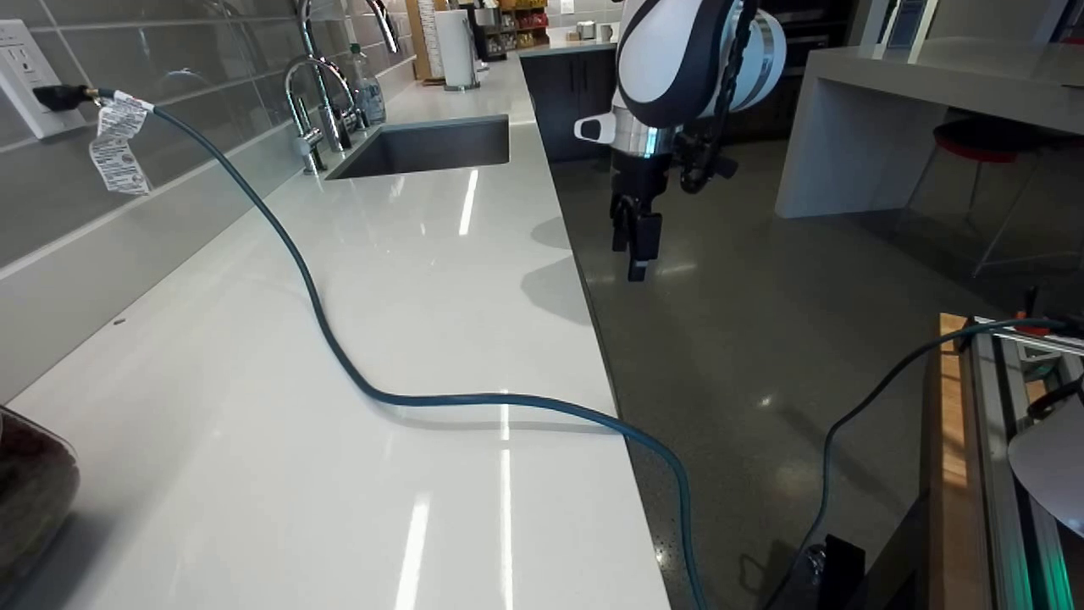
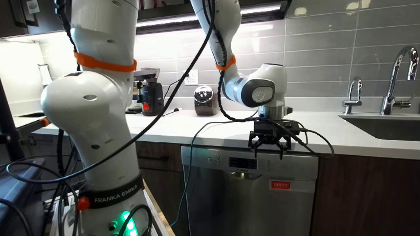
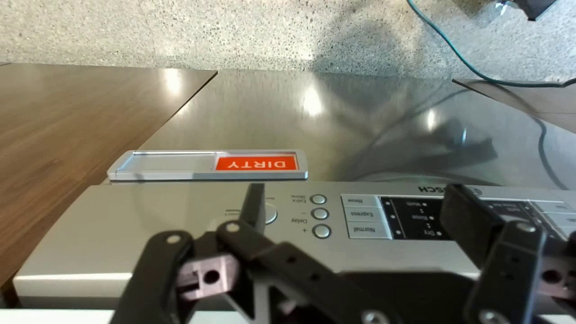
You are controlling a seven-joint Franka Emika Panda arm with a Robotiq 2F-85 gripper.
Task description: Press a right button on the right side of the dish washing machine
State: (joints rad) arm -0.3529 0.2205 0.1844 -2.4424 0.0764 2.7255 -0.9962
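The dishwasher (image 2: 252, 203) is a silver front under the counter, with a button panel (image 2: 193, 157) along its top. In the wrist view the panel shows upside down. A round button (image 3: 271, 213) there is partly hidden behind a finger. Small round buttons (image 3: 320, 213) stand in a column beside it, next to a black display (image 3: 414, 218). My gripper (image 3: 355, 195) is open and empty, its fingers spread across the panel. In an exterior view the gripper (image 2: 268, 156) points down in front of the panel's right half. I cannot tell whether a fingertip touches it.
The white countertop (image 1: 474, 339) juts above the dishwasher, beside the gripper (image 1: 628, 261). A teal cable (image 1: 500, 398) crosses it and hangs over the edge. A DIRTY sign (image 3: 207, 165) sticks to the door below the panel. A sink (image 2: 387, 129) lies to the right.
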